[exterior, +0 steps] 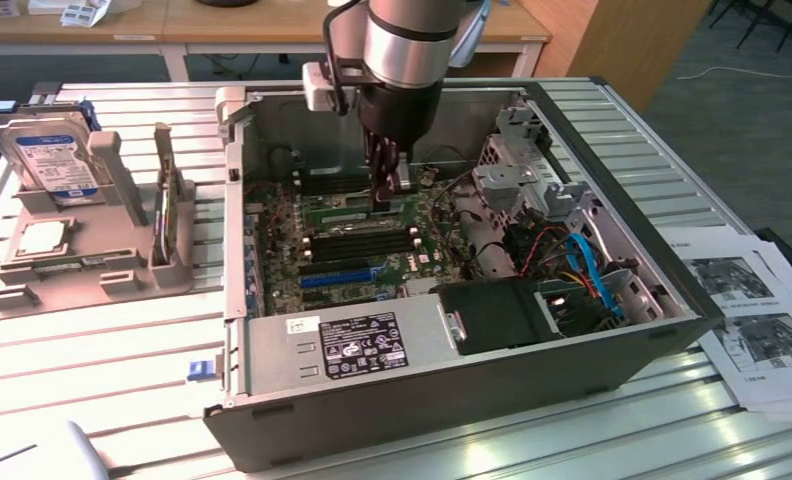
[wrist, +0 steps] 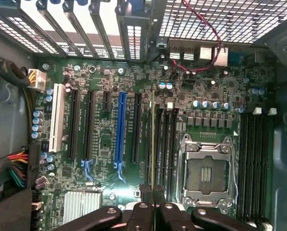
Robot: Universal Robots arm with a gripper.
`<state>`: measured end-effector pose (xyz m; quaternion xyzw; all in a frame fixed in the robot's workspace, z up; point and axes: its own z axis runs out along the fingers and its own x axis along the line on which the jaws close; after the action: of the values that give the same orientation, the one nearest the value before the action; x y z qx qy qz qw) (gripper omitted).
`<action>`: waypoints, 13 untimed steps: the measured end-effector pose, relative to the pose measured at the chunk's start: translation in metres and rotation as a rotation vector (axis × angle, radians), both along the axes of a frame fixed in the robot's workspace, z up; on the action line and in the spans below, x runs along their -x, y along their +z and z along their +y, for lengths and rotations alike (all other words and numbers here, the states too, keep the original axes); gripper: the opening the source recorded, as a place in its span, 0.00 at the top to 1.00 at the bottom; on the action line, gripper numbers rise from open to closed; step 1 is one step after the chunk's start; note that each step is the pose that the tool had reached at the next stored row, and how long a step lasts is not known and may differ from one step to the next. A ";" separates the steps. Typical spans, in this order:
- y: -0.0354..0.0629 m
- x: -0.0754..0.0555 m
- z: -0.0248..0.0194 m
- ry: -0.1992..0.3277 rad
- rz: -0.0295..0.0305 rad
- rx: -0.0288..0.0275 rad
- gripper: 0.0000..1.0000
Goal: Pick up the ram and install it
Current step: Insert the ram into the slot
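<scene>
Inside the open computer case (exterior: 276,345), my gripper (exterior: 392,192) is shut on the ram (exterior: 349,212), a thin green stick held level just above the motherboard (exterior: 369,265). In the wrist view the ram (wrist: 153,139) appears edge-on as a thin line running out from between my fingertips. There my gripper (wrist: 153,192) holds it over the long black memory slots (wrist: 165,144) beside the CPU socket (wrist: 206,171). I cannot tell whether the ram touches a slot.
A blue expansion slot (wrist: 119,130) and black slots lie beside the memory bank. More memory slots (wrist: 254,159) sit past the socket. The drive cage (exterior: 523,165), blue cables (exterior: 590,265) and a black shroud (exterior: 496,315) crowd the exterior view's right. A hard drive (exterior: 56,160) stands outside in a grey rack.
</scene>
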<state>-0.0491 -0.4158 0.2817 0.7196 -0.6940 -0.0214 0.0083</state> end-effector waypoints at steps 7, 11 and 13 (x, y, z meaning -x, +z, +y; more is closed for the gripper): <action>-0.0082 0.000 0.0000 0.000 0.0000 0.0000 0.88; -0.0127 0.000 0.0000 0.000 0.0000 -0.0001 0.88; -0.0148 0.000 0.0000 0.000 -0.0001 0.0000 0.88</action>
<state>-0.0491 -0.4158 0.2669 0.7196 -0.6940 -0.0214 0.0083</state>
